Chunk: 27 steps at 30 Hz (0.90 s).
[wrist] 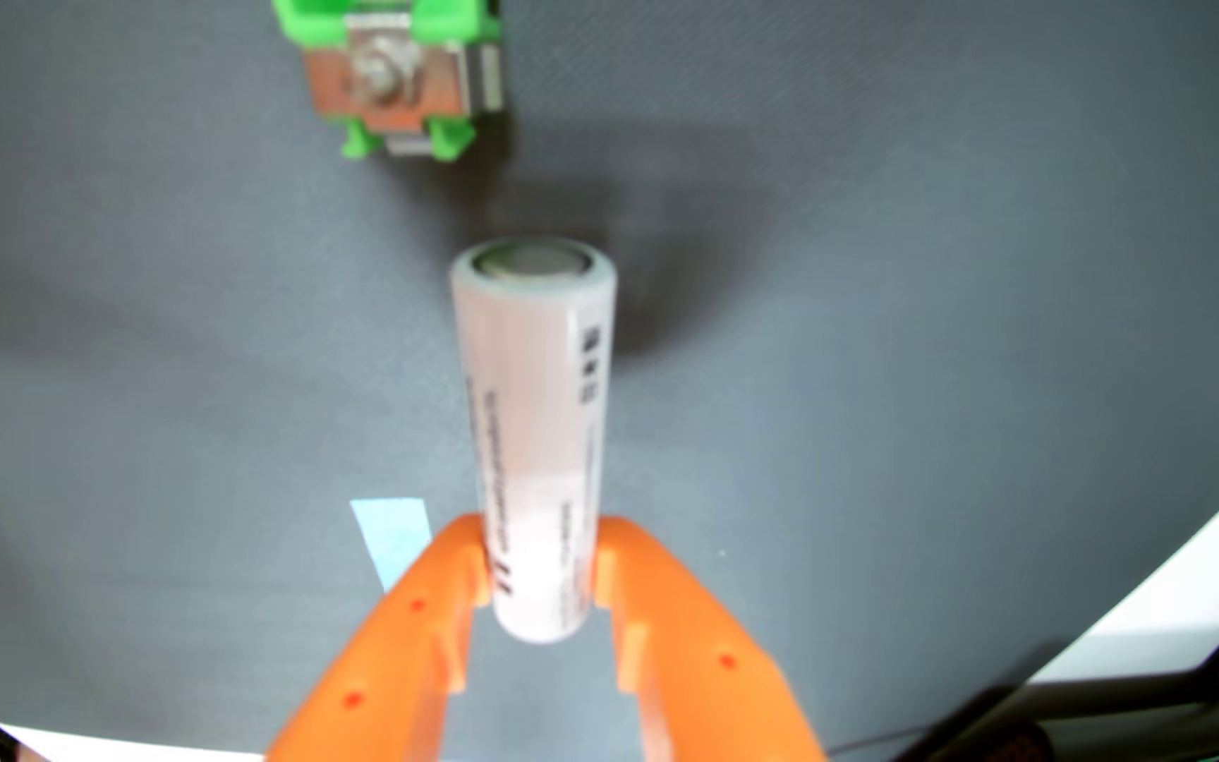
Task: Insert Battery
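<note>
Your orange gripper [540,564] is pinching the white battery [533,439] by its near end, so you are in the carrying step with the battery lifted off the grey tabletop [958,293]. The green holder [401,80] sits beyond the battery's far end and off to its left in the wrist view. Next, you likely need to swing left and line the battery up with the holder before pushing it in.

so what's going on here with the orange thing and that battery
The orange end effector is clamped on the lower part of a white cylindrical battery, holding it above a dark grey mat. A green holder with metal contacts sits further off at the top of the wrist view, left of the battery's line. The battery is not in it yet. A strip of light blue tape lies on the mat near the left finger.
</note>
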{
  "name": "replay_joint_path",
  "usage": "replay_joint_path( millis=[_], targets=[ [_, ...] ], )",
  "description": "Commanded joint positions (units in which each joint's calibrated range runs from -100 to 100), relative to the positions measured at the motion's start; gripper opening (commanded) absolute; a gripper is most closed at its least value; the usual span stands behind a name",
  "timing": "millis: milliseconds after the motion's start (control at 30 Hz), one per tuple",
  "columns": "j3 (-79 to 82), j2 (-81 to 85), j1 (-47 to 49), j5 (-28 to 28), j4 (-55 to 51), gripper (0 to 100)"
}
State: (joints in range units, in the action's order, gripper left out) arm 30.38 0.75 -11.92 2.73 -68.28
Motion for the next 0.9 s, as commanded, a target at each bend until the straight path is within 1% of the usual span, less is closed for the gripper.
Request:
replay_joint_path(
  millis=[0, 233, 533, 767, 867],
  targets=[
    [-4.8, 1.0, 0.6, -0.2, -2.8, 2],
    [-9.1, 1.0, 0.5, -0.2, -7.9, 2],
    [-9.3, 1.0, 0.8, -1.9, -8.2, 2],
    [-8.5, 1.0, 7.7, -3.4, -8.3, 2],
    [-8.5, 1.0, 9.0, -3.5, -8.3, 2]
  ],
)
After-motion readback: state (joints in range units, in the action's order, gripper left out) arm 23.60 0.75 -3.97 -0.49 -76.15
